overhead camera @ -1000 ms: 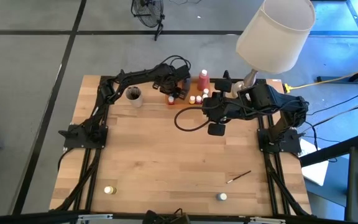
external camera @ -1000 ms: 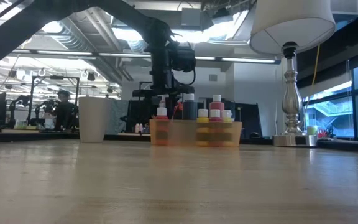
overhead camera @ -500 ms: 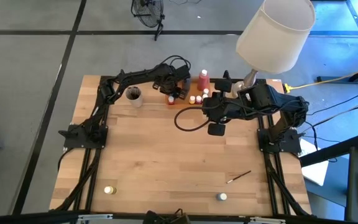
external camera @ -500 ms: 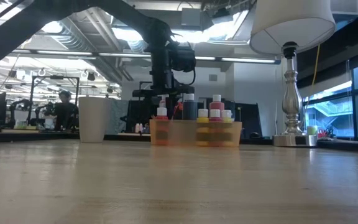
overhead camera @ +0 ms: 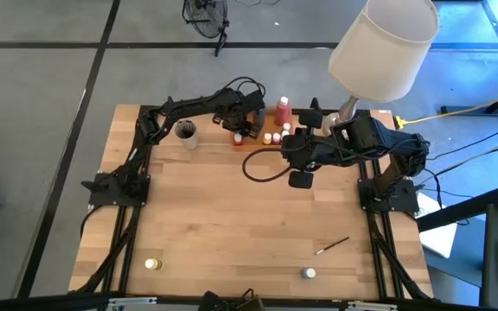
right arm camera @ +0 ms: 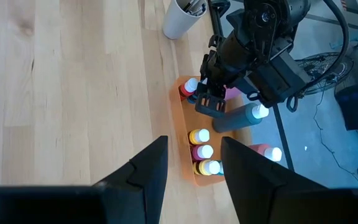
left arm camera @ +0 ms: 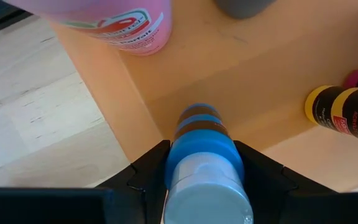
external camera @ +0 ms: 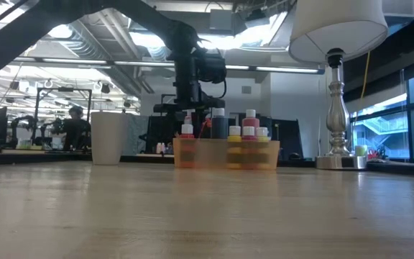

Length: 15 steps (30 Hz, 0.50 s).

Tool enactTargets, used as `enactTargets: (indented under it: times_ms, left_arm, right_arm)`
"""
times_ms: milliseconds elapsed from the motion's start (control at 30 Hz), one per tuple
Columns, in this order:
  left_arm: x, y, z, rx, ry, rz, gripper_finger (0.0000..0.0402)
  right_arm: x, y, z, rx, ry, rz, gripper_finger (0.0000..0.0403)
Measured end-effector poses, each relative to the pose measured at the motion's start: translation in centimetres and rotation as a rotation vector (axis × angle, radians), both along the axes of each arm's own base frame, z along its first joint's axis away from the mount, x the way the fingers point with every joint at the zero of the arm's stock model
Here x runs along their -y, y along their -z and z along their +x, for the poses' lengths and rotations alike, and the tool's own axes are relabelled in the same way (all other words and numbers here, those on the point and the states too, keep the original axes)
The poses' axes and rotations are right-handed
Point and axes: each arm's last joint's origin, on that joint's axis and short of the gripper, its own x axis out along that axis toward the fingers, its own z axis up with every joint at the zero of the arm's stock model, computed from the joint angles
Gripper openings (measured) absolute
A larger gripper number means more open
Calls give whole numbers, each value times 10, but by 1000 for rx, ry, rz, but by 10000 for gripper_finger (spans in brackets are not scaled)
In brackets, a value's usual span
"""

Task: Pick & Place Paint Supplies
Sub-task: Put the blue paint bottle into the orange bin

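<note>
Three tall bottles (right arm camera: pixel 241 117); two loose pots (overhead camera: pixel 151 263); one brush (overhead camera: pixel 331 246); one cup (overhead camera: pixel 186 133); one tray (external camera: pixel 200 153).

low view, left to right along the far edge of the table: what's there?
beige cup → orange tray with the paint bottles → lamp base

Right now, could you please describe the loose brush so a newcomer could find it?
Start at the wooden table, on the right arm's side, at the end far from the tray. The brush lies there alone: a thin dark stick, unlike the stubby white-lidded pot nearby.
</note>
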Motion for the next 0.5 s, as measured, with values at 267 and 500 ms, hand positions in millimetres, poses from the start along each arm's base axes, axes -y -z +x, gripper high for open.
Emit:
enactTargets:
  times_ms: [267, 500]
  left_arm:
    - [-1, 0, 0, 0, -2, 0, 155]
    - [-1, 0, 0, 1, -2, 0, 155]
  right_arm:
    - [0, 0, 0, 1, 0, 8, 151]
    - [0, 0, 0, 0, -3, 20, 151]
